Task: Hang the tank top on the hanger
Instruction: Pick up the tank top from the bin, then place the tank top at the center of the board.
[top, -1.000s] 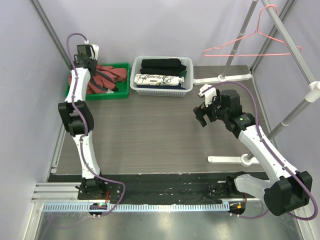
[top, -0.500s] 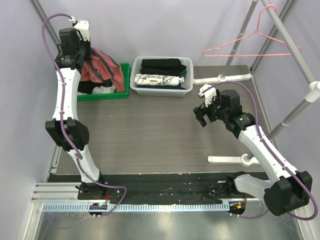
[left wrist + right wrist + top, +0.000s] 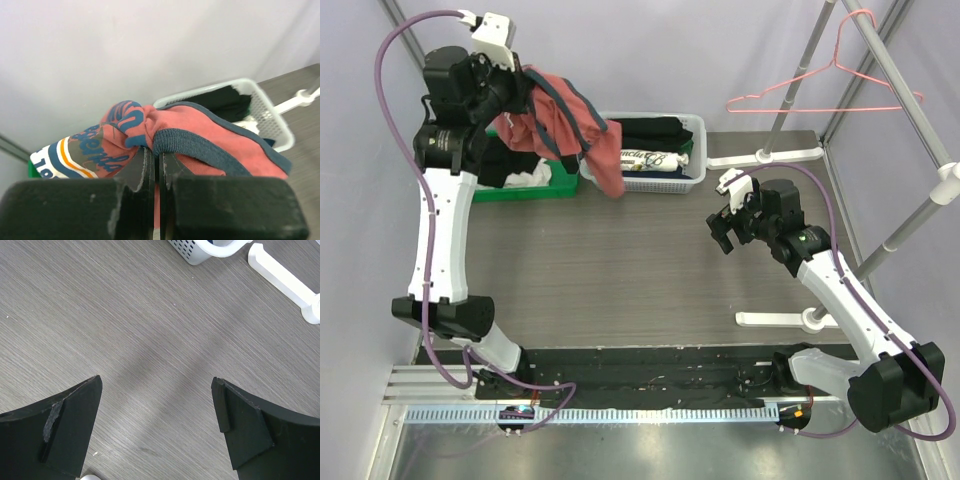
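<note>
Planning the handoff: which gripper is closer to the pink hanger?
Right. The right gripper hovers open over the table, below and left of the hanger in the top view; the left gripper is at the far left, shut on the tank top.

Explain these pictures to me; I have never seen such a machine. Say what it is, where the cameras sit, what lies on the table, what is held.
Two robot arms are bolted at the near edge of a table, each ending in a two-finger gripper. The wide picture comes from a fixed camera above and behind them. The other two come from cameras on the wrists. The left gripper is shut on a rust-red tank top, held in the air. At the table's far side stand a green tray and a white basket of folded clothes. The right gripper is open and empty, above the tabletop. A pink hanger hangs on the rack at the right.
</note>
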Controlling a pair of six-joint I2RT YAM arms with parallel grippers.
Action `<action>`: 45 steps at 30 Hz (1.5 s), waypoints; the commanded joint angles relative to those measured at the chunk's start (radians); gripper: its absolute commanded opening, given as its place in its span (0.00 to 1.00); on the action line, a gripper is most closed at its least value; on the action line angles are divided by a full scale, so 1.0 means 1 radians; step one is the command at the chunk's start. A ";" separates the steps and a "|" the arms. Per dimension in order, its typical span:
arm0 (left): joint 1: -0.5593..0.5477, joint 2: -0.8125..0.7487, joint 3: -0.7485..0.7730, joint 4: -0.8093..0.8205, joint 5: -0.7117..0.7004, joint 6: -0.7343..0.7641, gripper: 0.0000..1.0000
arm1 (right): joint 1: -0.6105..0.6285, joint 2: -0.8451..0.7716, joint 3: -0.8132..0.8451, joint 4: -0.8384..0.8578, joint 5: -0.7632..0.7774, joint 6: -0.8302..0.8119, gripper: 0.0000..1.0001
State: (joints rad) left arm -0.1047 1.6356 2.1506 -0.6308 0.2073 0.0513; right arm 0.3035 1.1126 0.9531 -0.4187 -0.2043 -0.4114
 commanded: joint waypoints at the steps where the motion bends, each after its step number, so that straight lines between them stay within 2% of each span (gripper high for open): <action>1: -0.021 -0.078 0.042 0.011 0.090 -0.073 0.00 | -0.004 -0.031 0.006 0.046 -0.006 0.016 1.00; 5: -0.052 -0.123 -0.035 0.008 0.127 -0.088 0.00 | -0.014 -0.046 0.009 0.054 -0.004 0.028 1.00; 13: -0.165 -0.195 -0.459 0.098 0.116 -0.056 0.00 | -0.023 -0.057 0.009 0.063 -0.006 0.037 1.00; 16: -0.233 -0.191 -0.564 0.128 0.084 -0.021 0.00 | -0.026 -0.054 0.010 0.064 -0.004 0.039 1.00; 20: -0.332 -0.168 -0.624 0.149 0.072 0.010 0.00 | -0.026 -0.053 0.009 0.063 -0.004 0.040 1.00; 23: -0.368 -0.128 -0.640 0.149 0.034 0.021 0.01 | -0.030 -0.056 0.009 0.064 -0.007 0.040 0.99; 24: -0.378 -0.114 -0.640 0.142 0.027 0.022 0.03 | -0.030 -0.054 0.007 0.063 -0.007 0.040 1.00; 26: -0.380 -0.089 -0.640 0.137 -0.008 0.024 0.33 | -0.032 -0.053 0.009 0.063 -0.010 0.039 1.00; 27: -0.380 -0.064 -0.638 0.128 -0.022 0.027 0.43 | -0.032 -0.051 0.007 0.064 -0.009 0.039 1.00; 28: -0.380 -0.053 -0.640 0.123 -0.041 0.031 0.63 | -0.032 -0.051 0.006 0.064 -0.010 0.039 1.00; 31: -0.380 -0.014 -0.649 0.114 -0.112 0.062 0.91 | -0.032 -0.051 0.007 0.063 -0.012 0.037 1.00; 34: -0.379 -0.013 -0.670 0.123 -0.151 0.085 1.00 | -0.033 -0.050 0.004 0.064 -0.015 0.036 1.00; 38: -0.377 -0.052 -0.713 0.151 -0.115 0.134 1.00 | -0.032 -0.042 0.003 0.060 -0.021 0.033 1.00; 45: -0.377 -0.091 -0.802 0.149 0.041 0.206 1.00 | -0.032 -0.024 0.001 0.052 -0.046 0.034 1.00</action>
State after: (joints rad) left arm -0.4877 1.6009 1.3777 -0.5217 0.1532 0.1940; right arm 0.2764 1.0801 0.9531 -0.4019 -0.2214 -0.3855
